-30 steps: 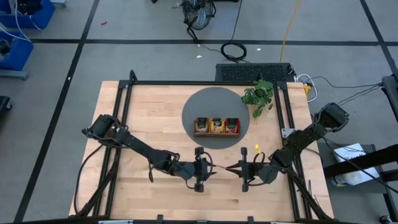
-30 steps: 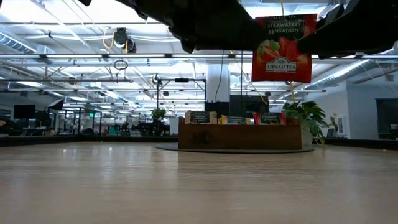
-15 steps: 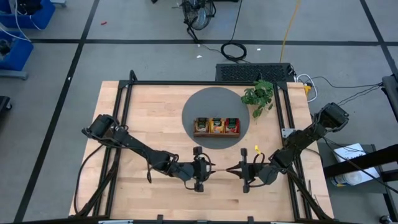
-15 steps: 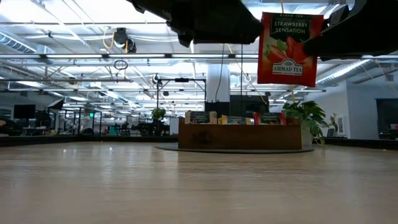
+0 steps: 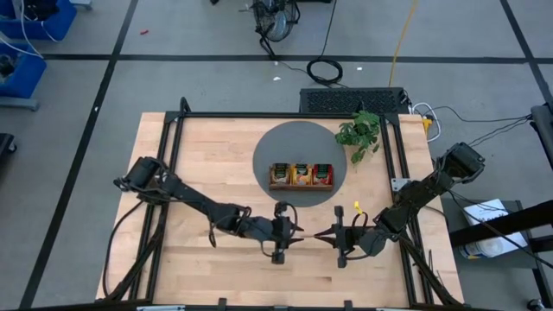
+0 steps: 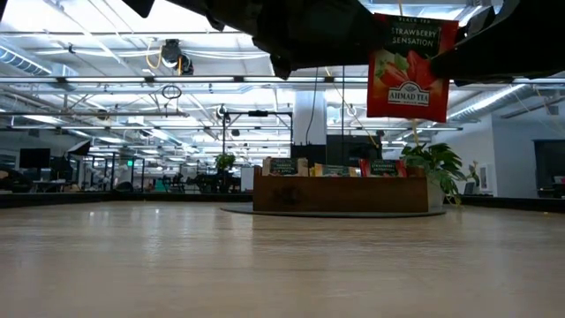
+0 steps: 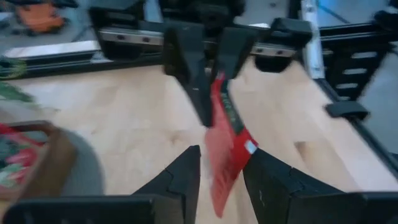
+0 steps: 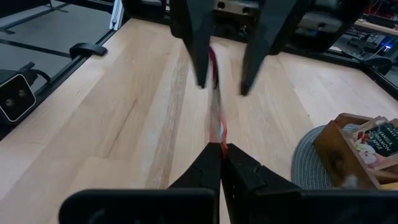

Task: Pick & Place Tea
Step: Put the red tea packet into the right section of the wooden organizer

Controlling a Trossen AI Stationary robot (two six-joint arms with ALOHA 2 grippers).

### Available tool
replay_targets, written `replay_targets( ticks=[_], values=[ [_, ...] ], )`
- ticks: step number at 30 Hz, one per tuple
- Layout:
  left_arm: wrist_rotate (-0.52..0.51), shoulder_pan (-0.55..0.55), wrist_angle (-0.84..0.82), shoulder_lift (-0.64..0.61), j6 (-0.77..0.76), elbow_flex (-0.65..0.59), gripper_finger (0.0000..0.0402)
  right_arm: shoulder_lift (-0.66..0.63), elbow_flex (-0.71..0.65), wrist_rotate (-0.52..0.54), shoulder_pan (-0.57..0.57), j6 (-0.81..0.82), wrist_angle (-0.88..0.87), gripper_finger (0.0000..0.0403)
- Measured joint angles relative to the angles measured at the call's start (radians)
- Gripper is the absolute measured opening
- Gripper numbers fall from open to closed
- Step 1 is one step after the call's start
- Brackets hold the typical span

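Tea sachet (image 6: 412, 66), red, flat, square, printed with strawberries: hangs upright in the air over the front middle of the pale wooden plank table (image 5: 207, 164), touching nothing below.

Left to right:
- Left gripper (image 5: 294, 231), dark, two-fingered: reaches in from the left, level with the tea sachet. Fingers apart, one on either face of it, neither visibly pressing. Holds nothing. Probably poised to receive.
- Between the two: red edge of the tea sachet, seen thin from above.
- Right gripper (image 5: 321, 235), same build: comes in from the right, fingers pinched together on the sachet's near edge. Carries it alone. Likely held by the edge so that the far part stays free for the other claw.

Further back on the table, centre:
- Round grey mat (image 5: 276, 147).
- Brown wooden three-compartment tray (image 5: 300, 186) on it, with sachets standing upright in each compartment: red, orange-yellow, green by the look from above.
- Small green leafy plant (image 5: 360, 131) just beside the mat, to the right.

Surface: planks bare around the grippers, black frame along the edges.

Room: large open hall, rows of ceiling lights, grey floor with dark lines, coiled black cable (image 5: 325, 71) beyond the table.
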Motion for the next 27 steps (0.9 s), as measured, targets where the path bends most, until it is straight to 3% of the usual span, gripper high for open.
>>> replay_targets(
  ticks=[3, 8, 20, 27],
  values=[
    [0.063, 0.003, 0.003, 0.001, 0.007, 0.000, 0.0097, 0.000, 0.000, 0.000, 0.000, 0.000, 0.000, 0.0000],
    [0.068, 0.003, 0.015, 0.001, 0.014, 0.000, 0.0012, 0.000, 0.000, 0.000, 0.000, 0.000, 0.000, 0.0000],
    [0.045, 0.000, 0.018, 0.001, 0.027, 0.000, 0.0003, 0.000, 0.000, -0.027, 0.000, 0.012, -0.018, 0.0014],
    [0.030, 0.000, 0.020, 0.001, 0.027, 0.000, 0.0002, 0.000, 0.000, 0.055, 0.000, 0.060, 0.014, 0.0112]
  ],
)
